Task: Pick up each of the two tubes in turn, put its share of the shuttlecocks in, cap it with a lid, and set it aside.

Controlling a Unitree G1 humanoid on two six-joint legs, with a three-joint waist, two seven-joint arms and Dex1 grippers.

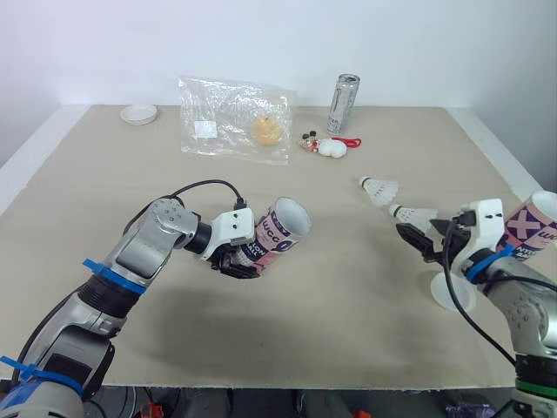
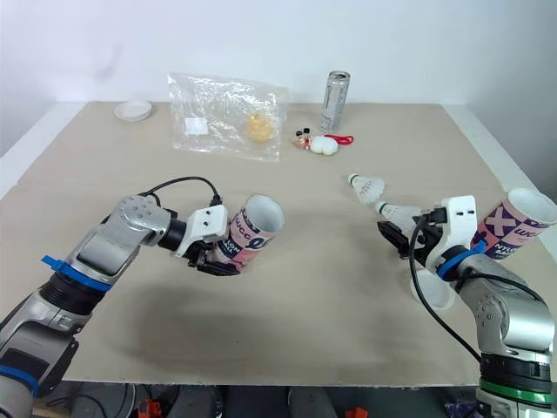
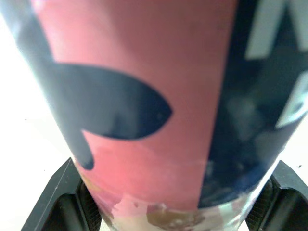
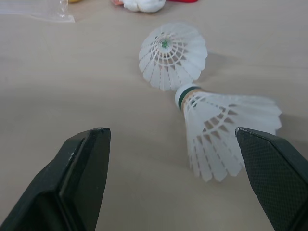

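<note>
Your left gripper (image 1: 237,261) is clamped on a tilted pink tube (image 1: 283,228); your right gripper (image 1: 419,235) gapes before a shuttlecock (image 4: 226,139), a second shuttlecock (image 4: 171,55) just beside.

Pink tube (image 1: 280,231) tilted, uncapped — two white shuttlecocks (image 4: 173,55) lying together.

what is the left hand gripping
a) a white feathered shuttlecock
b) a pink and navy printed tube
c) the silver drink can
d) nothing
b, the left hand is closed on the pink and navy printed tube, a black finger on each side.
</note>
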